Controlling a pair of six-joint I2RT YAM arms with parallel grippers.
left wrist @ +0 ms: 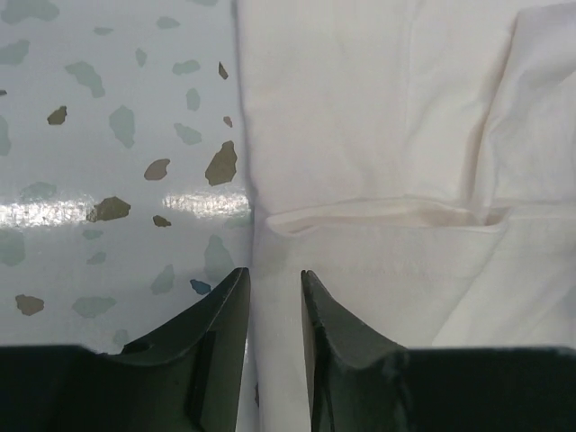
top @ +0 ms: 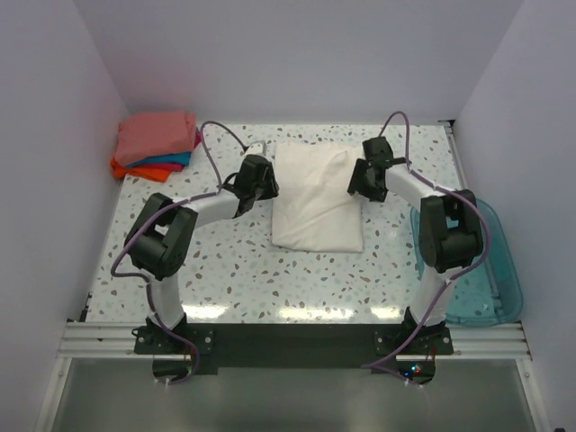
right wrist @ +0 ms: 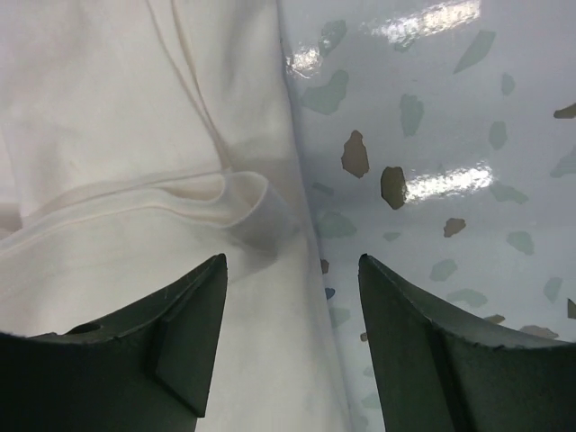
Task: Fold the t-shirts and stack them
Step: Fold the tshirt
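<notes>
A folded white t-shirt (top: pixel 315 198) lies in the middle of the table; its print is hidden. My left gripper (top: pixel 270 184) is at the shirt's left edge. In the left wrist view (left wrist: pixel 274 274) its jaws stand a narrow gap apart, straddling that edge of the flat cloth (left wrist: pixel 378 135). My right gripper (top: pixel 356 180) is at the shirt's right edge. In the right wrist view (right wrist: pixel 292 261) it is wide open over the cloth's edge (right wrist: pixel 108 108), gripping nothing. A stack at the back left holds a salmon-pink shirt (top: pixel 157 135) on top, then a teal one (top: pixel 175 162) and an orange one (top: pixel 121 168).
A translucent teal plastic bin (top: pixel 490 270) sits at the table's right edge, beside the right arm's base. White walls close in the back and both sides. The speckled tabletop (top: pixel 225 270) shows in front of the shirt.
</notes>
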